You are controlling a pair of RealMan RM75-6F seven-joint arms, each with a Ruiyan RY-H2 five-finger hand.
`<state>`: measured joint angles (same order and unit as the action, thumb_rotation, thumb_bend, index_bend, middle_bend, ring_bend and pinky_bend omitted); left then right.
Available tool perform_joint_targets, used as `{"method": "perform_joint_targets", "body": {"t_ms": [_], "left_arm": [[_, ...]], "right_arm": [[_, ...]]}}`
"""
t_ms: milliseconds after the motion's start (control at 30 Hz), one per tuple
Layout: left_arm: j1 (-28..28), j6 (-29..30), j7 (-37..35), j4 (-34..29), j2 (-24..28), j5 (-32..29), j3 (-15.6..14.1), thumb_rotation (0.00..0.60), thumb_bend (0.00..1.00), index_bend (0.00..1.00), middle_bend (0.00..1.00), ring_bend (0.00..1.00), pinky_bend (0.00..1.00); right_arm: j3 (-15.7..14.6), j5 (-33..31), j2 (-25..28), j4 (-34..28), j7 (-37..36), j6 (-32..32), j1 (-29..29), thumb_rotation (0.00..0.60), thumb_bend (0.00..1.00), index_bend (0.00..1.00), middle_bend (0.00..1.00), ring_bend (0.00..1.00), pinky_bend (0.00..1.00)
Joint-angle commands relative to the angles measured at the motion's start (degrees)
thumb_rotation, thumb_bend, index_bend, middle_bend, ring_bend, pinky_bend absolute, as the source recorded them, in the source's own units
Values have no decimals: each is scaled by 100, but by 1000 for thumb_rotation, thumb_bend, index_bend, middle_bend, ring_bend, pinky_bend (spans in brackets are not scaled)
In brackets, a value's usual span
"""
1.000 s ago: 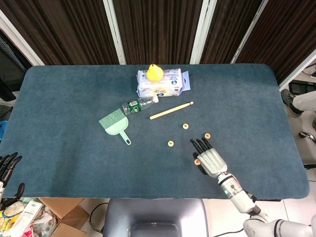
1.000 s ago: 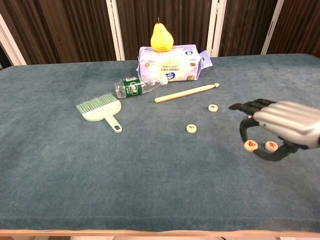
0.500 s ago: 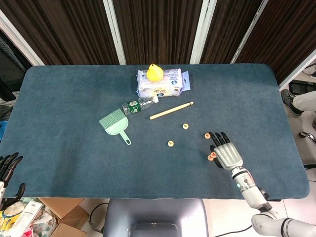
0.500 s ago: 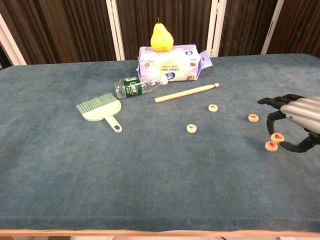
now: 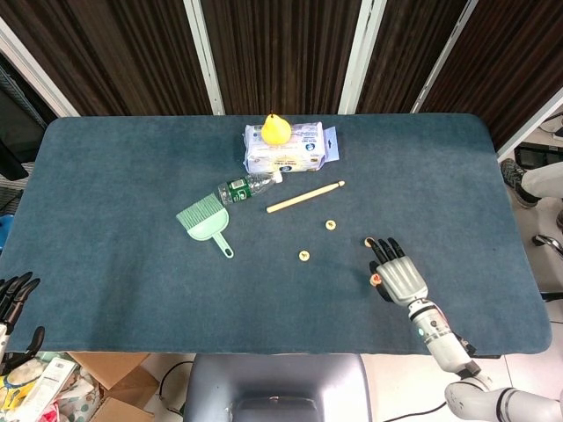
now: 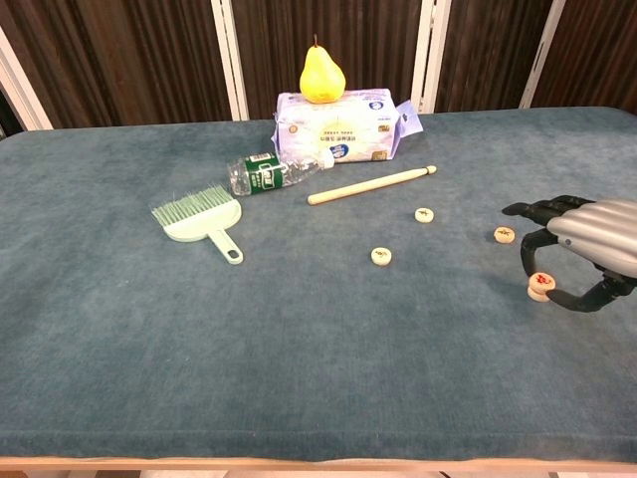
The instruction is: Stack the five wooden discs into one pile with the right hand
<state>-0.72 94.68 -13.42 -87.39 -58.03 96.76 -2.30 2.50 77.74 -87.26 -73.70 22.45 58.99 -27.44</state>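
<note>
Three wooden discs lie singly on the blue table [image 6: 119,329]: one [image 6: 424,214] below the stick, one [image 6: 381,256] nearer the front, one [image 6: 505,234] just off my right hand's fingertips. A fourth disc with a red mark [image 6: 540,283] sits on top of another, forming a low pile [image 5: 374,280]. My right hand [image 6: 589,244] arches over this pile, a finger and the thumb pinching the top disc. Beyond the table's front left corner my left hand [image 5: 12,303] hangs with fingers apart, holding nothing.
A wooden stick [image 6: 370,185], a plastic bottle on its side [image 6: 269,171] and a green hand brush [image 6: 197,219] lie mid-table. Behind them is a pack of wipes [image 6: 340,124] with a yellow pear [image 6: 322,75] on top. The table's right edge is well to the right of my right hand.
My right hand swung right from the front discs, carried one disc and set it on top of another, making a pile of two. The left hand stayed put.
</note>
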Motion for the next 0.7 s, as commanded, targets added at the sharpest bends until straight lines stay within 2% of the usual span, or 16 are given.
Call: {"method": "perform_joint_targets", "body": {"t_ms": [33, 200, 500, 700], "left_arm": [[-3, -4, 1, -2, 0, 0, 1, 600, 497, 0, 12, 0, 0], [-5, -9, 3, -3, -3, -11, 8, 600, 497, 0, 11, 0, 0], [-3, -11, 9, -6, -2, -14, 7, 600, 497, 0, 12, 0, 0], [-3, -12, -7, 0, 1, -11, 5, 600, 497, 0, 11, 0, 0]], "right_arm": [[-5, -1, -6, -5, 2, -5, -5, 600, 513, 617, 0, 0, 0], [-10, -15, 2, -25, 32, 4, -3, 600, 513, 590, 0, 0, 0], [-21, -166, 57, -117, 202, -88, -4, 600, 513, 449, 0, 0, 0], [6, -158, 144, -241, 123, 20, 32, 600, 512, 422, 0, 0, 0]]}}
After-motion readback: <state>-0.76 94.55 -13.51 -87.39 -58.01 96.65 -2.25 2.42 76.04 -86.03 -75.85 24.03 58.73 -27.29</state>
